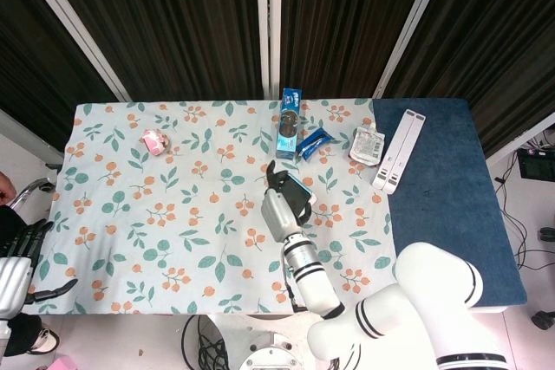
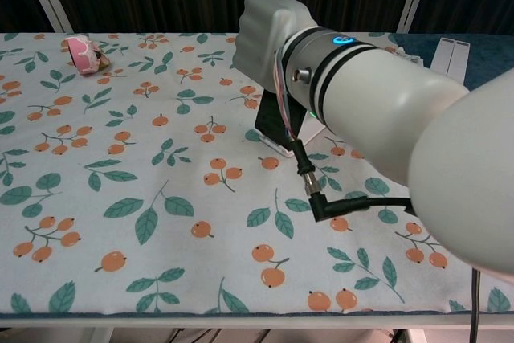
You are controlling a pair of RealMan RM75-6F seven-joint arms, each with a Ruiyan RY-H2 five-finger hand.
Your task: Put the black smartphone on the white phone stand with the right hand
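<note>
The black smartphone [image 1: 301,189] stands tilted near the middle of the floral cloth, and my right hand [image 1: 280,206] grips it from the near side, dark fingers wrapped over its top edge. In the chest view the pale back of the right hand [image 2: 271,28] fills the centre. Below it shows the phone's dark body [image 2: 270,124], resting on the base of the white phone stand [image 2: 284,149]. The rest of the stand is hidden behind hand and forearm. My left hand [image 1: 19,259] hangs off the table's left edge, fingers apart and holding nothing.
A blue carton [image 1: 290,122], a blue snack packet [image 1: 314,142] and a white pouch [image 1: 367,145] lie just behind the phone. A long white bar [image 1: 399,151] rests on the blue mat [image 1: 451,214] at the right. A pink item [image 1: 156,141] sits far left.
</note>
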